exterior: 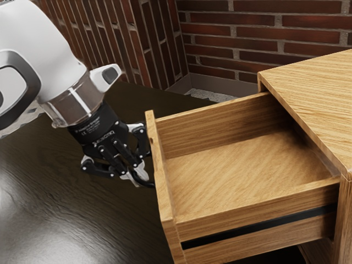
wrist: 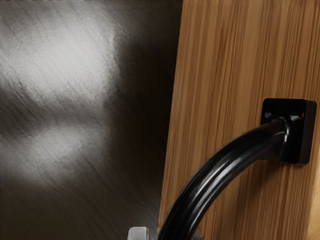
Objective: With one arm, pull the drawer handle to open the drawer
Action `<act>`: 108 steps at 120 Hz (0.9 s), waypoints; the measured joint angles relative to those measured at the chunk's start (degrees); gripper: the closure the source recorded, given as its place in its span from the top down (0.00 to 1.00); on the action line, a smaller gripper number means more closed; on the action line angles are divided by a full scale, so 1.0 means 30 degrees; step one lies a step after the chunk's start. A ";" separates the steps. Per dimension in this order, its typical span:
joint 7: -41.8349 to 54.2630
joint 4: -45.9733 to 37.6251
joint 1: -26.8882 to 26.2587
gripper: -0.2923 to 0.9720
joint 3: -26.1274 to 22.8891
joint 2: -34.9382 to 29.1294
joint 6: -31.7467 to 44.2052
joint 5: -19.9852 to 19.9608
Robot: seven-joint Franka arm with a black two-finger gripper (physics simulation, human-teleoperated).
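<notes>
Obs., ext. + wrist views.

Container: we log the light-brown wooden drawer [exterior: 250, 215] standing well out of its box-shaped light-brown wooden cabinet [exterior: 313, 88], which sits at the exterior view's right. Inside the drawer we see its wood-grain floor and straight plank walls. A thin dark slot runs along the near side wall.

Handle: the black glossy curved bar handle [exterior: 144, 181] sits on the outer face of the drawer front. In the wrist view it is smooth and round in section. It ends in a square black mounting plate [wrist: 290, 127] lying flat against the vertical-grain front panel.

Claw: the black two-finger gripper [exterior: 136, 171] hangs from the white arm [exterior: 38, 60] w/ a silver wrist ring, close up against the drawer front. We read it as clenched on the handle. In the wrist view the bar runs down betw. two pale grey finger pads [wrist: 139, 233].

Surroundings: the dark glossy tabletop [exterior: 55, 220] has fine grain w/ soft light patches. Behind it is a red-brown brick wall [exterior: 264, 33] w/ grey mortar.
</notes>
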 joint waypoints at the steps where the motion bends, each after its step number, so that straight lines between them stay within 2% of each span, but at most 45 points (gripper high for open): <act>1: 0.0000 -0.0020 0.0030 0.15 0.0026 -0.0006 0.0004 -0.0003; 20: 0.0001 -0.0221 0.0141 0.15 0.0172 -0.0202 0.0031 -0.0022; 45: 0.0025 -0.0193 0.0258 0.22 0.0172 -0.0346 0.0150 0.0010; 85: 0.0074 0.0378 0.0306 0.27 0.0132 -0.1391 0.0153 0.0385; 99: 0.0086 0.4153 0.0263 0.34 -0.0015 0.1158 -0.0951 0.0825; 108: 0.0108 0.6447 0.0226 0.45 -0.0371 0.3026 -0.1826 0.0996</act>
